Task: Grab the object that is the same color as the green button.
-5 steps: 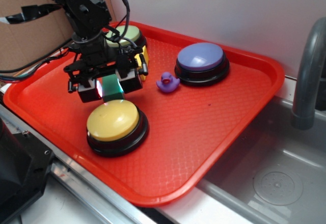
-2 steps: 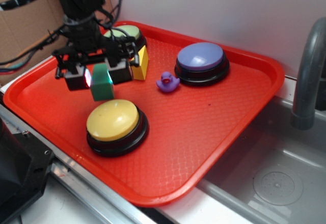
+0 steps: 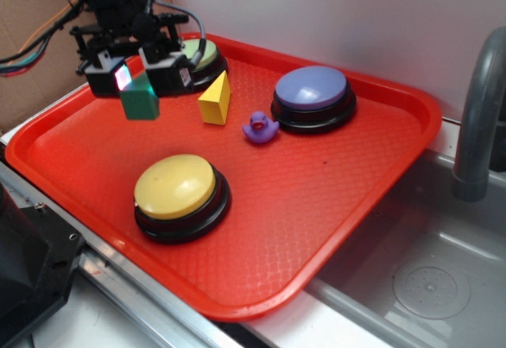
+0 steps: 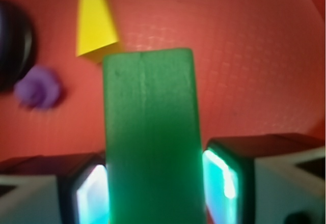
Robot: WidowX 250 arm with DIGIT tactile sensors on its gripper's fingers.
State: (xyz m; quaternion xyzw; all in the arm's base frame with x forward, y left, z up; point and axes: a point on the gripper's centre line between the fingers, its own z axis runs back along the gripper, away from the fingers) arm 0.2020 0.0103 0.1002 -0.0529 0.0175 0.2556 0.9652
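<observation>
No text, label, brand, number or sign can be read in either view. No lettering is carried by the domes of the three push buttons, and nothing is printed on the red tray [image 3: 379, 166], whose floor bears only a moulded diamond texture. The faces of the green block [image 4: 153, 137] are seen to be plain and unmarked in the wrist view.

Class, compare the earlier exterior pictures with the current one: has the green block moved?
Yes. The green block, held in the claw, has moved up and away from the yellow button, toward the tray's far-left corner.
</observation>
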